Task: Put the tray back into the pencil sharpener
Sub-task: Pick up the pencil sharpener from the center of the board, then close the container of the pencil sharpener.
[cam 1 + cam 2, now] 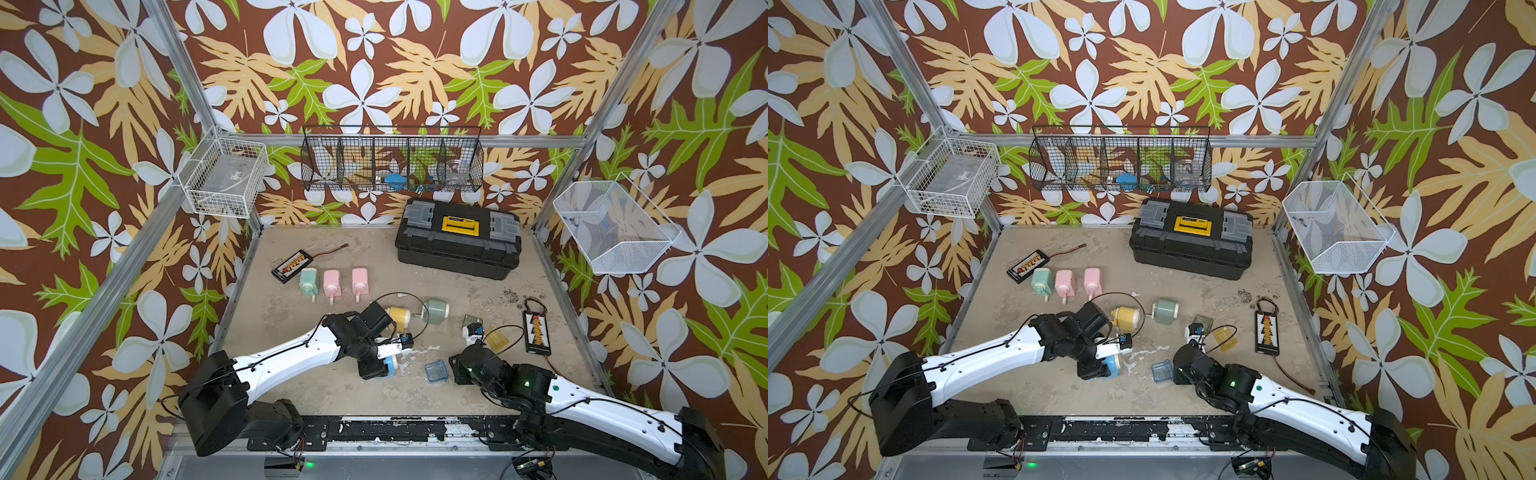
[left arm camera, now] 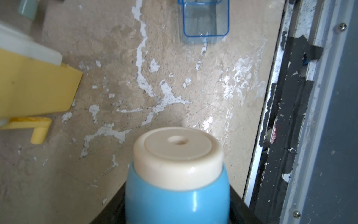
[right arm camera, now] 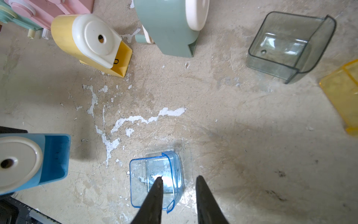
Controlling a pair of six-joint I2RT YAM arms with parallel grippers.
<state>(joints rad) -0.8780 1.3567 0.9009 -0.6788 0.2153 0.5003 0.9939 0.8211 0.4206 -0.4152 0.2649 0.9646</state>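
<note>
- Right gripper (image 3: 179, 178) of mine stands partly open. My right wrist view shows one fingertip (image 3: 158, 181) over the inside of the blue tray (image 3: 147, 174) and its mate outside the tray's curved front wall, with neither visibly pressing on it.
- Both top views hide those fingertips under my wrist. They show only that the tray lies flat on the table (image 1: 332, 395), close against that arm's end.
- My left gripper (image 1: 377, 368) is closed round the blue pencil sharpener (image 2: 177, 190). The left wrist view shows dark jaws tight against both flanks, and the cream end face with its pencil hole.
- The right wrist view adds the sharpener's empty bay, which opens toward the tray across a scuffed patch of table. The two are apart.
- The same view shows the grey tray (image 3: 288, 46) and yellow tray (image 3: 342, 91) up close, with the yellow sharpener (image 3: 91, 42) and green sharpener (image 3: 168, 29) beyond.
</note>
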